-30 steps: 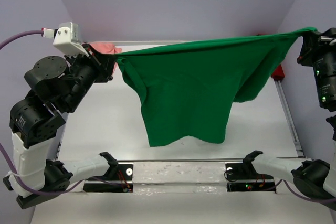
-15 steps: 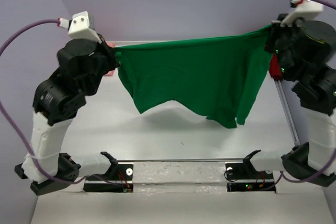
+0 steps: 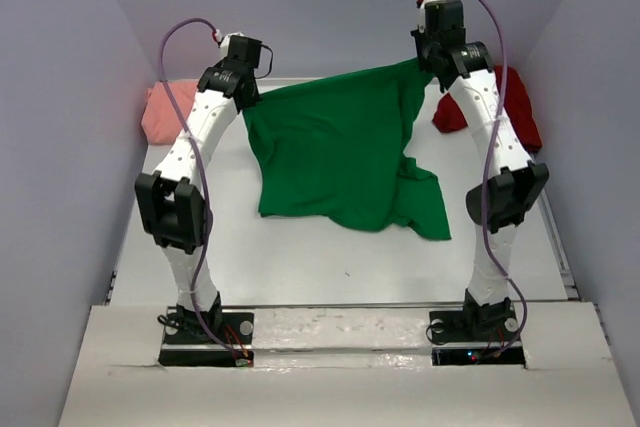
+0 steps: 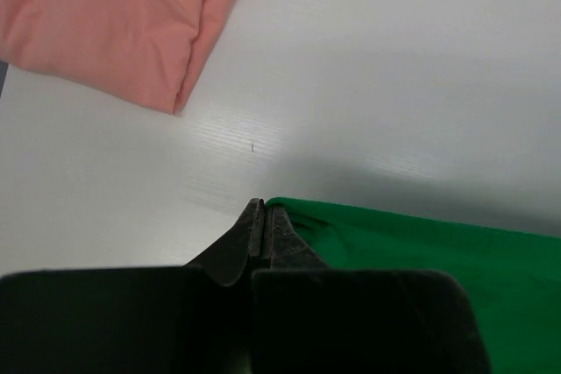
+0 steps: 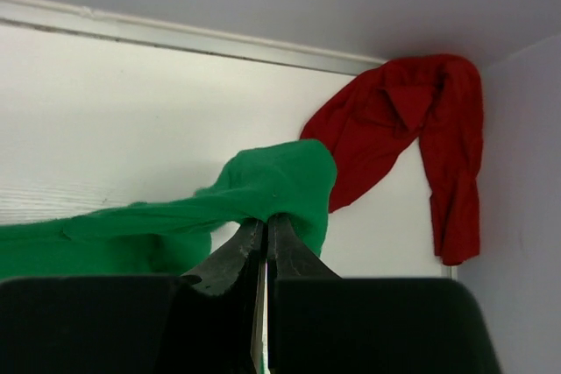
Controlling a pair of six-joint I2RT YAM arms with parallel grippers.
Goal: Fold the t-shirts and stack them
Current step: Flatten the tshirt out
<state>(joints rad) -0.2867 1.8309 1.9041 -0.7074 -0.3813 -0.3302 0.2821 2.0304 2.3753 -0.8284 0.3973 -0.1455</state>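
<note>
Left tool (image 4: 263, 209): clamped on one corner of the green t-shirt (image 3: 335, 152).
Right tool (image 5: 266, 223): clamped on the opposite corner.
Your risk: the bunched lower edge on the table (image 3: 300, 257) creases if you lower unevenly.

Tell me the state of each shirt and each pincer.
Green shirt: unfolded, pinched at two corners, partly lifted.
Pink shirt: looks folded, lying far left.
Red shirt: crumpled, far right corner.
Left pincer: shut on green shirt.
Right pincer: shut on green shirt.
</note>
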